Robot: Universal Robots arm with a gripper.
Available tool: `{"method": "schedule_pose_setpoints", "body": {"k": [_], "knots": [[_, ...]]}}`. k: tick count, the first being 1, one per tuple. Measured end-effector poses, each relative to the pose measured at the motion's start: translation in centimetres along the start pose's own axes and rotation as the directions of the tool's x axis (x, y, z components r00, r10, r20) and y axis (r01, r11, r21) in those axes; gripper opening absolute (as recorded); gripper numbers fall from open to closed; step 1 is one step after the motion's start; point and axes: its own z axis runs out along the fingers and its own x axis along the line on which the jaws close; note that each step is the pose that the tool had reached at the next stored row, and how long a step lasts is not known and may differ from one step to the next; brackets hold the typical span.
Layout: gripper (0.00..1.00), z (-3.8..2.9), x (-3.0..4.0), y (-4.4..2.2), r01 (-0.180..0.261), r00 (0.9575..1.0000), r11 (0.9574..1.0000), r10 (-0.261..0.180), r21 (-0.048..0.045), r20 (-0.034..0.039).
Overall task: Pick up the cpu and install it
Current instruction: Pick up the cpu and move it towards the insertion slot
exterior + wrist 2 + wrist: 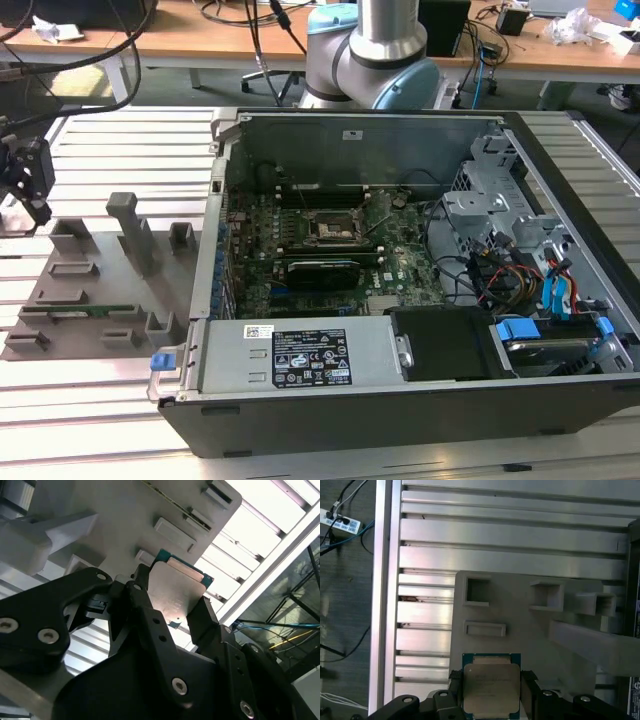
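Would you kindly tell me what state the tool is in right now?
The tool is closed on the cpu, clamping it by two opposite edges.

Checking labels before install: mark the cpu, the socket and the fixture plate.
cpu (pixel 491 690): first wrist view, middle of metal lid.
socket (pixel 334 228): exterior view, dark centre.
fixture plate (pixel 520 642): first wrist view, bare flat surface.
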Motion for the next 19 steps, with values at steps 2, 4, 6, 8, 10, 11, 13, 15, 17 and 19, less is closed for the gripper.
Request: {"method": "schedule_pose_setpoints", "body": {"k": [2,4,6,8,10,11,13,15,17,19], "knots": [[0.55,-0.33,-0.01,-0.01,0.0,1.0,1.0,0.0,0.0,0.0],[0.55,-0.63,-0.02,-0.02,0.0,1.0,1.0,0.0,0.0,0.0],[0.55,-0.88,-0.02,-0.02,0.0,1.0,1.0,0.0,0.0,0.0],[0.55,-1.22,-0.03,-0.03,0.0,1.0,1.0,0.0,0.0,-0.0001],[0.55,-1.67,-0.05,-0.04,0.0,1.0,1.0,0.0,0.0,0.0],[0.55,-1.81,-0.05,-0.05,0.0,1.0,1.0,0.0,0.0001,-0.0001],[0.55,-2.08,-0.06,-0.05,0.0,1.0,1.0,0.0,0.0,0.0],[0.55,-2.56,-0.07,-0.06,0.0,1.0,1.0,0.0,0.0,0.0001],[0.55,-3.3,-0.09,-0.08,0.0,1.0,1.0,0.0,0.0,0.0],[0.55,-4.0,-0.11,-0.09,0.0,1.0,1.0,0.0,-0.0014,-0.0001]]}}
